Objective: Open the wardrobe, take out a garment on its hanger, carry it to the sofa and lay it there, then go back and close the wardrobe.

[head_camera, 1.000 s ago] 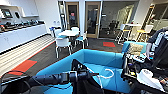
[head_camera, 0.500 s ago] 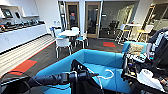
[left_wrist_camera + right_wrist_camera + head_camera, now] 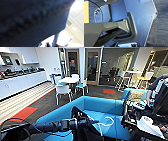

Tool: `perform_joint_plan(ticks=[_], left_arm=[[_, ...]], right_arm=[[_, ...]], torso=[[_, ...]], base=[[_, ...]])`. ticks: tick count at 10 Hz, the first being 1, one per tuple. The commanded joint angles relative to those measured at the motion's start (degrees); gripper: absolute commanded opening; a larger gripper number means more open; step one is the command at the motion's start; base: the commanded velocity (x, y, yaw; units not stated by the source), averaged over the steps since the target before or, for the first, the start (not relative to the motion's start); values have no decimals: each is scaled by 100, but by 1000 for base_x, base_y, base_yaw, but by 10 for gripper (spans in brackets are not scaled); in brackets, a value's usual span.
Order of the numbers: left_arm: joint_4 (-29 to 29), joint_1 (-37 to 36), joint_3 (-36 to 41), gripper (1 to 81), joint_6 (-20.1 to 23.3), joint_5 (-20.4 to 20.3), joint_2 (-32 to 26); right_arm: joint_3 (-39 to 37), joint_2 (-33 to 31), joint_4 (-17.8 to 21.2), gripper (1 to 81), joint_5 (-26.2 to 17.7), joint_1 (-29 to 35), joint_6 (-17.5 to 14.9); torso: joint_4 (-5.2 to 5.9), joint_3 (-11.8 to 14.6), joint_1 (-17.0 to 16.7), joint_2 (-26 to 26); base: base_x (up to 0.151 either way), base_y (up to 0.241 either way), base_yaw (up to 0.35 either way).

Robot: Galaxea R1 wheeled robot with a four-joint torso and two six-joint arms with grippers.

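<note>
While the left gripper point(image 3: 86, 122) clasps the hanger point(image 3: 106, 122), the garment point(image 3: 82, 132) hangs over the sofa point(image 3: 100, 105).

**No legible text**

No words, labels, brand marks, numbers or signs readable anywhere. In the head view, nothing legible on the blue sofa point(image 3: 100, 107), the white worktop point(image 3: 22, 79) along the wall or the glass doors point(image 3: 82, 64) beyond. In the left wrist view, plain dark fabric of the garment point(image 3: 31, 21), unmarked. In the right wrist view, no lettering on the robot's own dark plate.
</note>
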Motion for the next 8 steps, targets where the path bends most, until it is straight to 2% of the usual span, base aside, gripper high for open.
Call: perform_joint_plan(ticks=[1, 2, 8], left_arm=[[169, -837, 302, 10, 74, -123, -24], [169, -837, 329, 10, 74, -123, -24], [177, -837, 381, 10, 74, -97, -25]], right_arm=[[59, 40, -10, 811, -398, 142, -23], [59, 40, -10, 811, -390, 142, -23], [59, 40, -10, 811, -390, 142, -23]], torso=[[0, 0, 0, 0], [0, 0, 0, 0], [0, 0, 0, 0]], base=[[0, 0, 0], [0, 0, 0], [74, 0, 0]])
